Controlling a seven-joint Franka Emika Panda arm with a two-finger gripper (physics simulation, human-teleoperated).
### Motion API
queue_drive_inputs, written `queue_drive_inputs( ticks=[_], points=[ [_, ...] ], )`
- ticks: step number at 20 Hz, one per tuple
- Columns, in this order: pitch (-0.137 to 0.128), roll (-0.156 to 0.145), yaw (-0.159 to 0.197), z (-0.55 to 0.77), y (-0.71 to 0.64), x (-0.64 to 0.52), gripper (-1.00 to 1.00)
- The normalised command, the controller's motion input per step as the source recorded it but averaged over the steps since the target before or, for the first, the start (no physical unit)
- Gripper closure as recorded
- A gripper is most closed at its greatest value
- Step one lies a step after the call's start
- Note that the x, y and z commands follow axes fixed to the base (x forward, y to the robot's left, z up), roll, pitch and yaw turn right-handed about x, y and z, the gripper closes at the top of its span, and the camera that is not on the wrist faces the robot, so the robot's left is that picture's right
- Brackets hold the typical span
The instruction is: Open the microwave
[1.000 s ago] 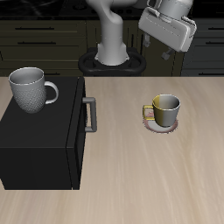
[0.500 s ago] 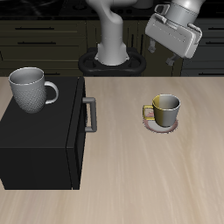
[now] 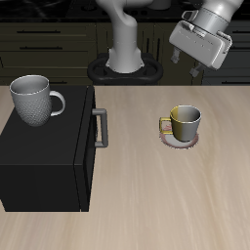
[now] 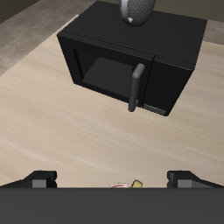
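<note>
Hovering high at the exterior frame's upper right, my gripper (image 3: 197, 70) has its fingers spread, holding nothing. I see the microwave (image 3: 47, 156) at left, door shut, grey handle (image 3: 99, 128) facing the yellow mug (image 3: 184, 121).

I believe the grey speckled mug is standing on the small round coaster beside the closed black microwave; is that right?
Not quite. The grey speckled mug stands on top of the closed black microwave; the exterior view shows this. The small round coaster beside it carries a yellow-and-grey mug instead.
</note>
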Motion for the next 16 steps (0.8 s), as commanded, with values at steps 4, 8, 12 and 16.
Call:
queue_drive_inputs(
  ticks=[4,8,12,16],
  points=[
    [-0.024,-0.046,-0.009,-0.10,0.14,0.12,-1.00],
    [-0.048,-0.082,-0.032,-0.13,0.05,0.15,-1.00],
    [0.008,-0.038,-0.008,-0.12,-0.10,0.15,-1.00],
    [-0.024,-0.046,0.015,-0.10,-0.10,0.19,-1.00]
  ],
)
